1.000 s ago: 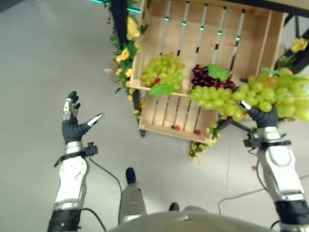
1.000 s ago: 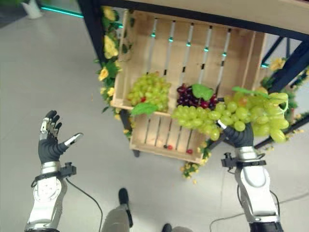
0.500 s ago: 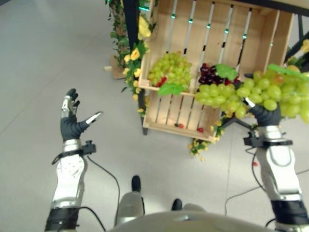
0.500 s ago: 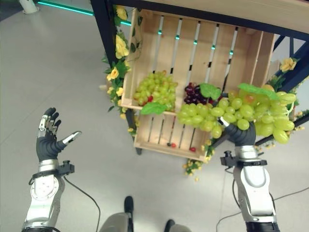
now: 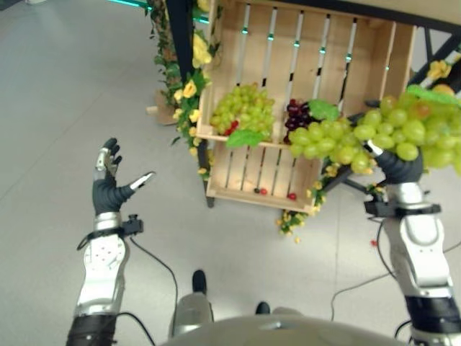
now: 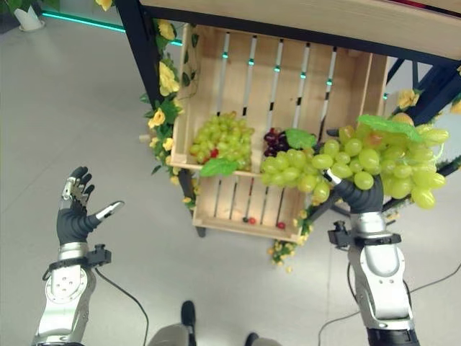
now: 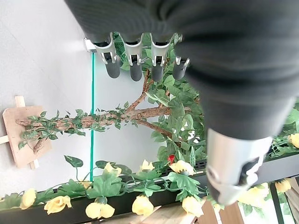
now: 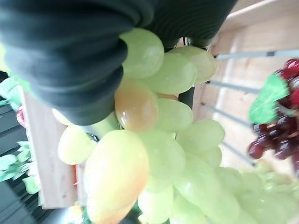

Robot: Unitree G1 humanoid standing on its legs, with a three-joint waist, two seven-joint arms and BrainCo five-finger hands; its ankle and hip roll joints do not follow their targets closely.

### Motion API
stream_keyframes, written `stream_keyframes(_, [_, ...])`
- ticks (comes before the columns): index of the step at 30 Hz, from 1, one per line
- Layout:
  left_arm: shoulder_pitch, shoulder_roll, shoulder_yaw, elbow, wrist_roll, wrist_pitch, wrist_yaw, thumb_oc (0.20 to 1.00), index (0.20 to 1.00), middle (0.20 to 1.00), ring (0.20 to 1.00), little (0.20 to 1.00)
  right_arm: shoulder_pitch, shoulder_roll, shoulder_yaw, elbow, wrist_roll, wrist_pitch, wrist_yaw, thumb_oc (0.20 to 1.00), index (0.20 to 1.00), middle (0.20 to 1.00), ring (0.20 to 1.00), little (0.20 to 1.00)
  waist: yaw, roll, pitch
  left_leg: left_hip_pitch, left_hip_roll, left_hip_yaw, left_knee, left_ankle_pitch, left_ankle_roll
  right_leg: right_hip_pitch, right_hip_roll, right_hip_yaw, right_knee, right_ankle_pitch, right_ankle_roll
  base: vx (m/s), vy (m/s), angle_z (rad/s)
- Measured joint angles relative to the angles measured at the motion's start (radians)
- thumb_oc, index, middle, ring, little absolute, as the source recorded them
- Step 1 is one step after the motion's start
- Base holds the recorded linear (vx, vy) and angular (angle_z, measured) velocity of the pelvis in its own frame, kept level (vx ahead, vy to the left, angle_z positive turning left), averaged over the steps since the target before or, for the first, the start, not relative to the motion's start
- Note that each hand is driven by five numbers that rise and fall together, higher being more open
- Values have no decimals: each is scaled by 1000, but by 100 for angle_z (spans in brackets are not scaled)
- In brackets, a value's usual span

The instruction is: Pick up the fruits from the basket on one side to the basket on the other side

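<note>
My right hand (image 6: pixel 358 197) is raised at the right and shut on a big bunch of green grapes (image 6: pixel 367 164) with a green leaf, held in the air in front of the wooden crate (image 5: pixel 360 65). The same green grapes (image 8: pixel 159 154) press against the palm in the right wrist view. Inside the crate lie a smaller bunch of green grapes (image 5: pixel 243 107) with a leaf and a bunch of dark red grapes (image 5: pixel 297 114). My left hand (image 5: pixel 108 184) is up at the left over the floor, open and empty, its fingers (image 7: pixel 135 63) straight.
The slatted crate is tilted on a dark stand (image 6: pixel 137 50) wound with yellow flowers and leaves (image 5: pixel 189 86). A few small red fruits (image 5: pixel 291 196) lie in a second crate below. Grey floor (image 5: pixel 65 94) spreads to the left.
The camera has shifted a little. My right hand still holds the green grapes, now slightly higher and further right. The left hand stays open in place.
</note>
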Motion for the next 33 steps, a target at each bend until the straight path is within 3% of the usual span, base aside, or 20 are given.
stream_keyframes(6, [4,0,-17,0,-6,1,-5,1000,1000,1000,1000,1000,-56,-9,53,2,-2,2,0,200,200,200,200,200,6,3,-34,1,0,0,-1,0,0,4,1,-1,-3,0,0,5,1,0])
stream_keyframes(12, [16,0,-61,6,-8,16,-18,1000,1000,1000,1000,1000,-148,-44,206,70,-41,11,-5,200,200,200,200,200,8,3,-53,2,1,-1,0,0,0,7,2,-3,-8,1,-1,0,0,0])
stream_keyframes(19, [18,1,-88,38,-19,28,-21,1000,1000,1000,1000,1000,-285,-40,339,135,-75,53,-27,200,200,200,200,200,37,4,-53,-5,-1,-5,-1,0,0,13,4,-7,-30,11,0,-1,-3,2])
stream_keyframes(26, [20,4,-116,46,-19,41,-25,1000,1000,1000,1000,1000,-343,-37,397,223,-89,80,-44,200,200,200,200,200,86,2,-53,-24,-5,-29,0,1,-1,9,6,-31,-39,13,-1,-6,-4,9])
stream_keyframes(33, [17,44,-125,46,-40,41,-26,1000,1000,1000,1000,1000,-419,-37,432,297,-110,97,-64,200,200,200,200,200,91,-11,-31,-37,-7,-37,0,2,-3,7,8,-34,-53,14,-1,-1,0,3])
